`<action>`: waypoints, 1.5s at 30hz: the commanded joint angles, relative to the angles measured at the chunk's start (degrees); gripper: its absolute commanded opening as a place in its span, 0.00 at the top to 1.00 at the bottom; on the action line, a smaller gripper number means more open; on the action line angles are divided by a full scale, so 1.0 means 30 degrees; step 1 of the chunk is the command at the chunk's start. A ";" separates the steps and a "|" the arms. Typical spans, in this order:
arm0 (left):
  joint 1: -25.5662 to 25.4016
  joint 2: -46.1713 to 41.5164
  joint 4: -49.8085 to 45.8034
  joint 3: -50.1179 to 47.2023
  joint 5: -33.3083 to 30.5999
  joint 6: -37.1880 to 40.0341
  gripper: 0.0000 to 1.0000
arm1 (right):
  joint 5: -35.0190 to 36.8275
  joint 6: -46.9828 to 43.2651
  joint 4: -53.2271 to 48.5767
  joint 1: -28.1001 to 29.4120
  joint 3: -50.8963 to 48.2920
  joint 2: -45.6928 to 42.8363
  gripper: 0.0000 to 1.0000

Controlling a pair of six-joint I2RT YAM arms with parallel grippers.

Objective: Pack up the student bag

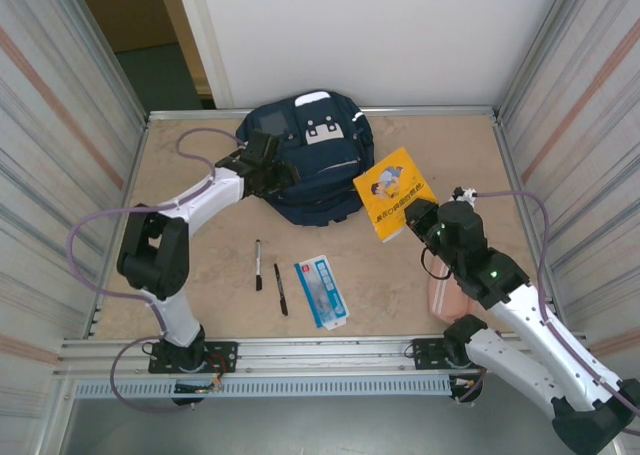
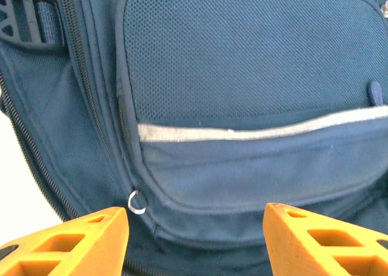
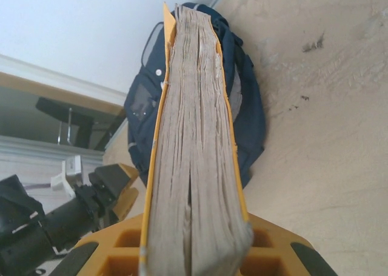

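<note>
- Left tool (image 1: pixel 268 171) sits at the left side of the student bag (image 1: pixel 320 165). Its orange fingers (image 2: pixel 73 242) stand apart with nothing between them, so it is open.
- From the left wrist, that tool (image 2: pixel 197 221) hangs just above the bag's (image 2: pixel 242 76) mesh-faced front pocket. A grey reflective stripe (image 2: pixel 260 130) crosses the pocket, and a small metal zip ring (image 2: pixel 137 202) lies near the left finger. A black buckle (image 2: pixel 24 18) shows at the upper left.
- The student bag lies flat at the middle of the far edge of the surface (image 1: pixel 460 145), its front up. Its white patches (image 1: pixel 322 130) carry no writing that can be read.
- The right tool (image 1: pixel 420 221) is clamped on a yellow book (image 1: pixel 393 190) and holds it above the surface, just right of the bag.
- From the right wrist, the tool (image 3: pixel 194 255) grips the book (image 3: pixel 194 136) by its lower end, page edges facing the camera.
- The book's cover bears a cartoon figure and lines of dark characters, too small to read.
- Two black pens (image 1: pixel 258 265) lie side by side near the middle of the near edge.
- A blue-and-white packet (image 1: pixel 322 291) lies just right of the pens, and its printing is too small to read.
- A pink pouch (image 1: pixel 445 295) lies near the near right corner, partly hidden under the right arm.
</note>
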 commanded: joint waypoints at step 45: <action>0.1477 -0.1690 -0.0176 0.4922 0.4841 -0.3199 1.00 | -1.5767 -0.0325 0.3334 -0.2121 -0.0159 0.4128 1.00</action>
